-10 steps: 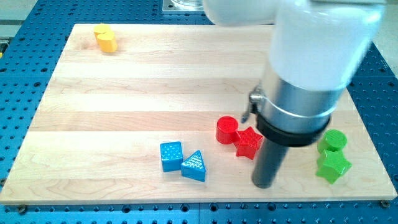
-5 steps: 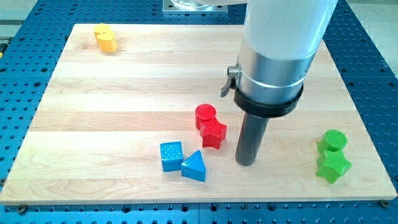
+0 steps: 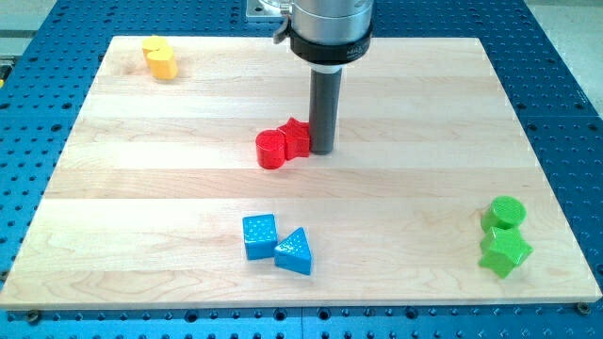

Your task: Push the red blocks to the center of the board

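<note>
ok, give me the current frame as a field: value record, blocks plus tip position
red blocks: red cylinder block and red star block, touching, near board centre
my tip: against the star's right side
blue blocks: blue cube block, blue triangular block, bottom centre
green blocks: green cylinder block, green star block, bottom right
yellow blocks: top left
surface: wooden board

Two red blocks (image 3: 283,145), two blue blocks (image 3: 275,242), two green blocks (image 3: 504,235), two yellow blocks (image 3: 160,57).
</note>
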